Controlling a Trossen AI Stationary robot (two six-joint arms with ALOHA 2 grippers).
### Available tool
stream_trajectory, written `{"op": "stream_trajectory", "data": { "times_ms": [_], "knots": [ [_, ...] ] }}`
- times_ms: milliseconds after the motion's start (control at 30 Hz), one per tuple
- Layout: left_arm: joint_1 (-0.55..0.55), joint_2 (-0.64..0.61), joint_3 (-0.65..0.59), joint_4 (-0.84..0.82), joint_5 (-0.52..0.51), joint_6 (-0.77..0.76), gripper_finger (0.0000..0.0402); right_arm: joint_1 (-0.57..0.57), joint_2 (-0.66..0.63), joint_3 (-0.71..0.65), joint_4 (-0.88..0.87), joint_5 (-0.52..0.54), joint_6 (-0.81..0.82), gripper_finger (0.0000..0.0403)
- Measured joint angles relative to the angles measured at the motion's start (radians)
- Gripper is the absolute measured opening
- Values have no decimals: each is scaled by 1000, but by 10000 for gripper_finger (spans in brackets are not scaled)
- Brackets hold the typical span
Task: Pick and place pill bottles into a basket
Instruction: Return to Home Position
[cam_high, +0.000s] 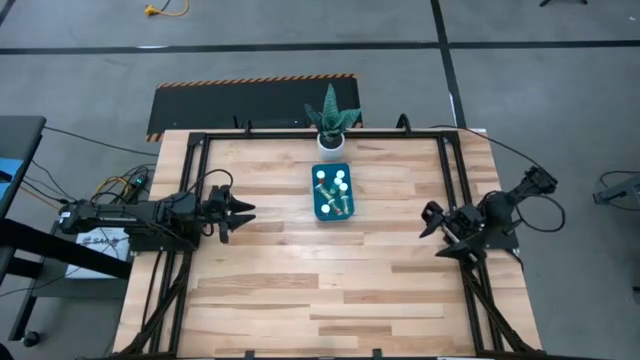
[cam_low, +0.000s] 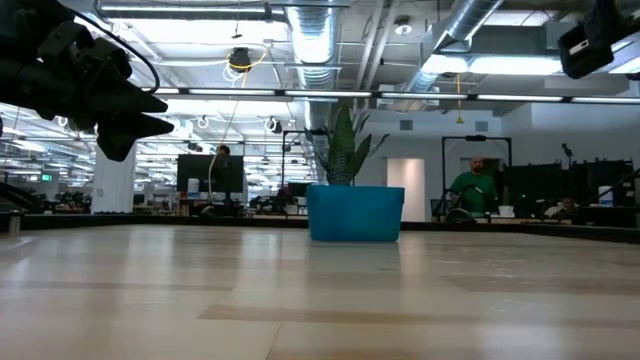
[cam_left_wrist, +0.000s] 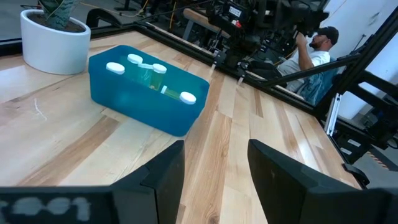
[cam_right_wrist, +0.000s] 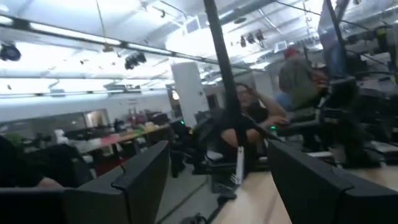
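Note:
The teal-blue basket (cam_high: 332, 193) stands on the table's far middle, just in front of the white plant pot. Several pill bottles (cam_high: 338, 186) with round white caps lie inside it; they also show in the left wrist view (cam_left_wrist: 149, 71). My left gripper (cam_high: 247, 210) is open and empty at the table's left, pointing toward the basket (cam_left_wrist: 146, 93), raised above the table (cam_low: 150, 110). My right gripper (cam_high: 432, 222) is open and empty at the table's right edge, raised and pointing toward the left.
A white pot with a green spiky plant (cam_high: 331, 125) stands right behind the basket at the table's far edge. A dark metal frame (cam_high: 300, 135) runs along the table's edges. Bare wood (cam_high: 330, 280) lies in front of the basket. People sit in the room behind (cam_low: 476, 185).

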Motion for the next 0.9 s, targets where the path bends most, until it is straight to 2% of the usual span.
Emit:
{"op": "stream_trajectory", "data": {
  "times_ms": [300, 367, 567, 900],
  "knots": [
    [0, 0, 0, 0, 0, 0, 165, -112, 1, 0, -299, -29, 16, 266],
    [0, 0, 0, 0, 0, 0, 165, -140, 15, 0, -301, -57, 22, 266],
    [0, 0, 0, 0, 0, 0, 165, -196, 33, 0, -303, -48, 77, 266],
    [0, 0, 0, 0, 0, 0, 165, -209, 63, 0, -304, -48, 114, 266]
  ]
}}
